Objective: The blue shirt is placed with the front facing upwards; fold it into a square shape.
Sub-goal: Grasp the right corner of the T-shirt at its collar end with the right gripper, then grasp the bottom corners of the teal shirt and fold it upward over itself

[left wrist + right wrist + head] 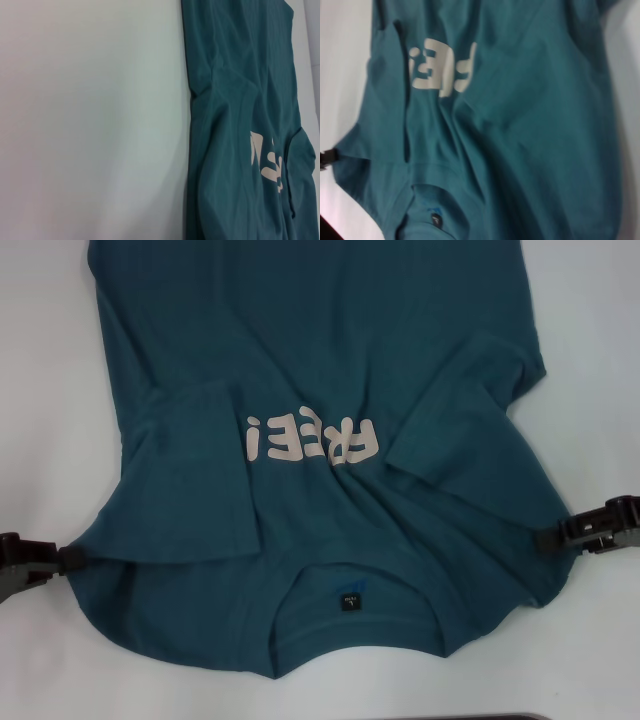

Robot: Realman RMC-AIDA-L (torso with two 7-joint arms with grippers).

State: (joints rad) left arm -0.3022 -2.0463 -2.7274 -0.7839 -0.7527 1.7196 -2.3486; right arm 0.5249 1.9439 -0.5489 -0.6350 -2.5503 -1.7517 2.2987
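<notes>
The blue shirt (300, 360) lies front up on the white table, its neck label (349, 599) nearest me and its cream lettering (310, 439) upside down to me. Both sleeves are folded in over the chest. My left gripper (68, 559) sits at the shirt's left shoulder edge, where the cloth is drawn to a point between its shut fingers. My right gripper (548, 538) is at the right shoulder edge, part open. The left wrist view shows the shirt (240, 125) along one side. In the right wrist view the shirt (520, 125) fills the picture, with the left gripper (327, 158) at its corner.
White table (40, 360) shows on both sides of the shirt and along the near edge (150, 695). A dark strip (470, 717) lies at the very bottom of the head view.
</notes>
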